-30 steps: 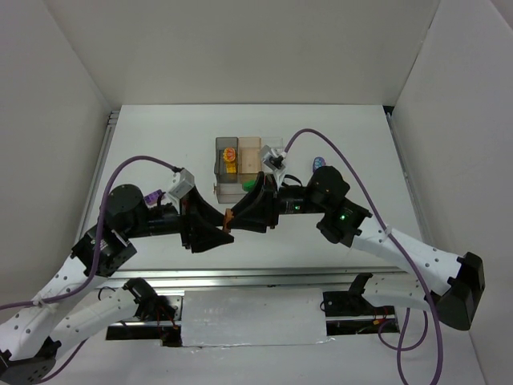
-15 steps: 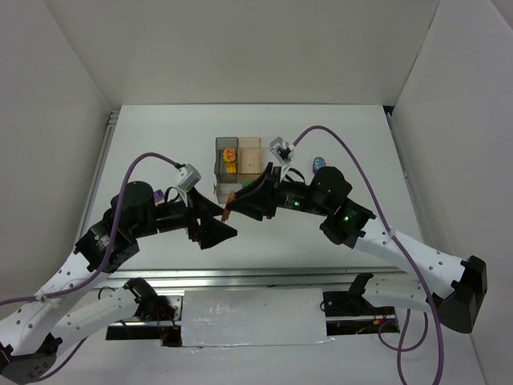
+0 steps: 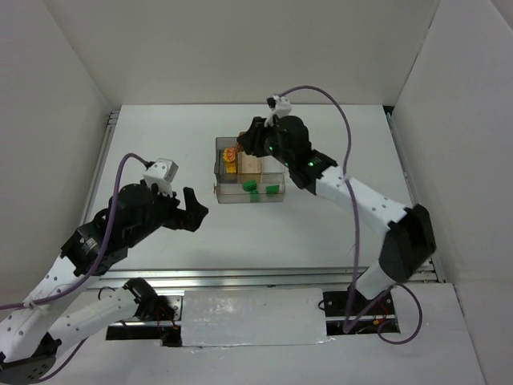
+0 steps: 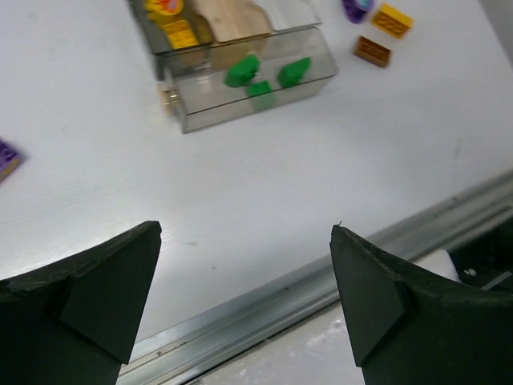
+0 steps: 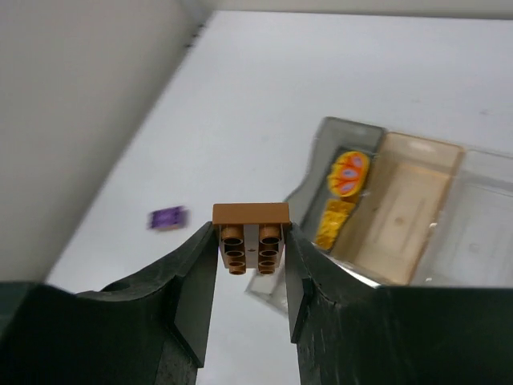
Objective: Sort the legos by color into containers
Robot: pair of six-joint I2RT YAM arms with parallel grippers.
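1. Right wrist view: the right gripper (image 5: 250, 241) is closed on 1 orange-brown brick (image 5: 250, 215). The 2 fingers press its 2 opposite sides, and the brick hangs in the air above the table, not touching anything.
2. In this view the tray (image 5: 319, 136) lies to the right of the held brick. The grey compartment (image 5: 309, 188) is the nearest one and already contains 2 yellow pieces (image 5: 346, 175). The tan compartment (image 5: 405, 208) is just beside it, on the side farther from the brick, and looks empty.
3. Top external view: the right gripper is at the far left corner of the tray, about over the grey compartment or its edge; I cannot tell exactly which.
4. My judgement: the tan compartment is the likely place for this brick, so the coming move depends on a short shift to the robot's right, across the grey compartment, before the fingers open.
5. The left gripper (image 4: 245, 233) is wide open and holds nothing. It is well apart from the tray, on the near side, so the right arm is clearly the nearer one.
6. 3 green bricks (image 4: 240, 70) lie in the long clear compartment.
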